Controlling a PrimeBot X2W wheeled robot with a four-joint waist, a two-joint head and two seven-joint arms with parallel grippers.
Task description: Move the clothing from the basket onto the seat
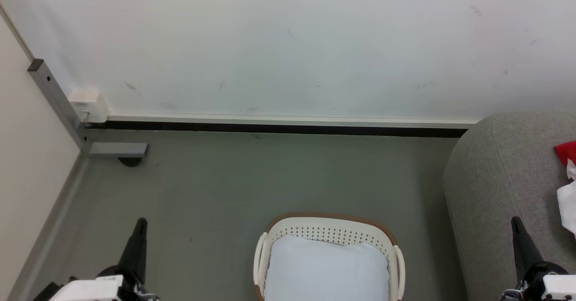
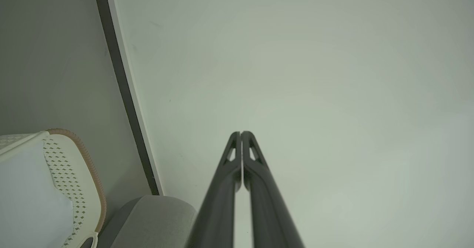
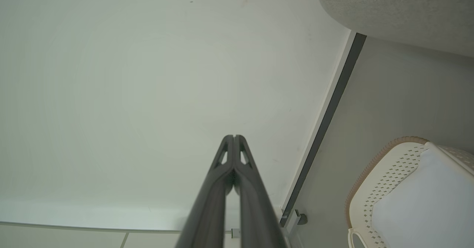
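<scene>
I see my left gripper (image 1: 141, 224) and right gripper (image 1: 516, 223) fully closed, empty, either side of the basket (image 1: 330, 216).

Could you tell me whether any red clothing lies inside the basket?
No, the basket holds just its pale liner, while red clothing lies on the seat.

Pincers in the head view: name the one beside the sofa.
The right pincer: it rises against the grey sofa, near the red clothing. The left pincer stands over the floor, left of the basket.
</scene>
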